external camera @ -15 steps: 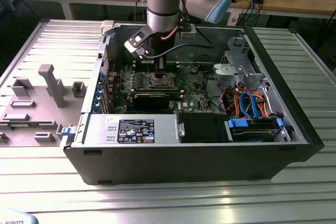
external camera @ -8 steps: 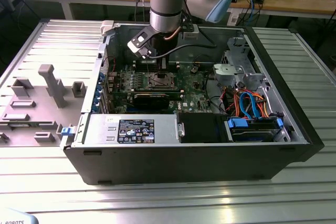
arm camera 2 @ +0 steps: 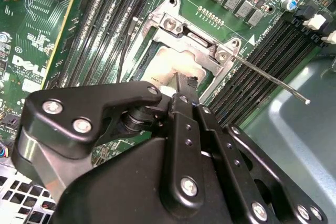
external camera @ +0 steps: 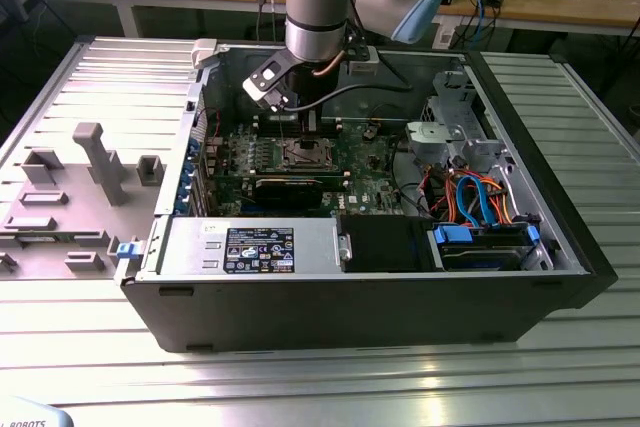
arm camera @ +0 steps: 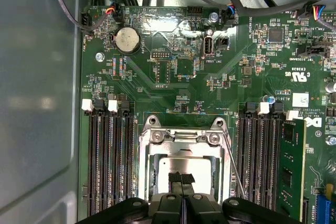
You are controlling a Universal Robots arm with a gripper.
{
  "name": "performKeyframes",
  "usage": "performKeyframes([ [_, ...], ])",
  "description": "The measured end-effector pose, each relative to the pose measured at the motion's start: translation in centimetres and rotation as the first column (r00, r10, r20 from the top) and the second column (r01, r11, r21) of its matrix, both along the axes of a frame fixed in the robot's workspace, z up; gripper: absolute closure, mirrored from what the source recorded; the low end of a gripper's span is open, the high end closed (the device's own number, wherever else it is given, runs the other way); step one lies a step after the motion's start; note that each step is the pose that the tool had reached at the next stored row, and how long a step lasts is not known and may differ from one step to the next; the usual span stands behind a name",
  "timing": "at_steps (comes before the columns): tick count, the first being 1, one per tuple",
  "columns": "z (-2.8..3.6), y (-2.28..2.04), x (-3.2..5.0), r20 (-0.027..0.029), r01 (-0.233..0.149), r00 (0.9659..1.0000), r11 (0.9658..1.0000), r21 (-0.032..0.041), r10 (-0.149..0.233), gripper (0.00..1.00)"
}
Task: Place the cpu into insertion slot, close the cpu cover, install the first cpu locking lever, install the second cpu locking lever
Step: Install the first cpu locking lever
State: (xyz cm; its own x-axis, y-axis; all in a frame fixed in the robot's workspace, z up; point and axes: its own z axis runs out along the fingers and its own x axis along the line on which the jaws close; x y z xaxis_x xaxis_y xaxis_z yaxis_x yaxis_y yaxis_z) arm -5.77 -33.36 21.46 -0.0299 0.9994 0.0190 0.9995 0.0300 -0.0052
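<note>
Over the insertion slot (arm camera: 143,156), the hand (arm camera: 181,178) has its fingers pressed together with nothing visibly pinched, tips on or just above the cpu (arm camera: 181,163). The cpu lies flat in the slot. The cpu cover (arm camera: 184,142) looks folded down around it, though I can't confirm it's fully seated. Both locking levers stand free, angled off the socket and unhooked.

My read: cover/lever stage. Press square and gently, keep the load on the frame rather than the chip, and stay clear of the memory slots (arm camera: 107,166) alongside.

The open case (external camera: 350,307) on the surface (external camera: 300,377) holds the green board (external camera: 370,162) and a drive bay with blue and orange cables (external camera: 480,197).
</note>
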Motion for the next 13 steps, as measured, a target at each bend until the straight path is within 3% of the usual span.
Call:
performKeyframes([
  [4,0.26,0.00,0.03,0.0000,0.000,1.0000,1.0000,0.0000,0.000,0.89],
  [9,1.90,0.00,0.03,0.0000,0.000,1.0000,1.0000,-0.0004,0.000,0.89],
  [11,2.94,0.00,0.03,0.0000,0.000,1.0000,1.0000,-0.0003,0.000,0.89],
  [13,3.41,0.00,0.03,0.0000,0.000,1.0000,1.0000,-0.0003,0.000,0.89],
])
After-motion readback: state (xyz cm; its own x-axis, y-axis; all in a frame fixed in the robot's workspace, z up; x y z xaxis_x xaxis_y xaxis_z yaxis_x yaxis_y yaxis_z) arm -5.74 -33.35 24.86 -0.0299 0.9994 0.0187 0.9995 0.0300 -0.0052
